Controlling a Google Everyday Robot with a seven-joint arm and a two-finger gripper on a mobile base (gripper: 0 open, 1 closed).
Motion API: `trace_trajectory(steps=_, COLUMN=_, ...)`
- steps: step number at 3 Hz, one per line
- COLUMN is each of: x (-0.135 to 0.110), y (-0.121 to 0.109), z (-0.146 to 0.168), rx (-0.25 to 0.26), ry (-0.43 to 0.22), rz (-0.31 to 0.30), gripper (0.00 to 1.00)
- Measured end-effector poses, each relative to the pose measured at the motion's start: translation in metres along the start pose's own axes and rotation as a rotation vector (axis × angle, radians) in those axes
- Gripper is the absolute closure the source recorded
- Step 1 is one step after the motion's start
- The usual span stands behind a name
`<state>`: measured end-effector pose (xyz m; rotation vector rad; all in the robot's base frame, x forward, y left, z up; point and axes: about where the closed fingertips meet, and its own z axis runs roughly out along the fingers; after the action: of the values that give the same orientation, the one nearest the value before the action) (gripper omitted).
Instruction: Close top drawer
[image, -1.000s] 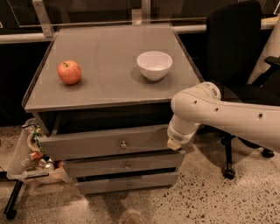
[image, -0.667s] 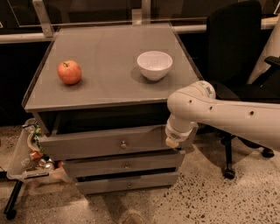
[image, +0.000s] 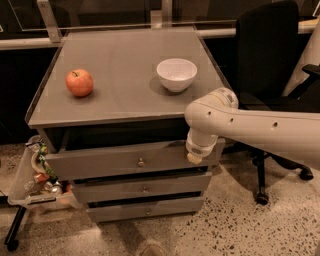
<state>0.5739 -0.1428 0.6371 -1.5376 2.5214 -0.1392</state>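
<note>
The top drawer (image: 115, 161) is a wide grey wood-grain drawer with a small round metal knob (image: 141, 162) at its centre. It stands pulled out a little from the cabinet, with a dark gap above its front. My gripper (image: 194, 157) hangs from the white arm (image: 250, 127) at the right end of the drawer front, touching or almost touching it. Two shorter grey drawers (image: 142, 187) sit below.
A red apple (image: 79, 82) and a white bowl (image: 176, 74) rest on the cabinet top (image: 120, 60). A black office chair (image: 267, 60) stands to the right. A clear bin with snack packets (image: 35, 175) hangs at the left.
The arm and gripper have shifted slightly left along the drawer front. The drawer gap looks about the same.
</note>
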Motion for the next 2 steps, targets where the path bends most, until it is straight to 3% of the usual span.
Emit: trace_trajectory(steps=2, x=-0.0002, y=0.0000, z=0.0001, rx=0.000, ry=0.000, rz=0.000, gripper=0.58)
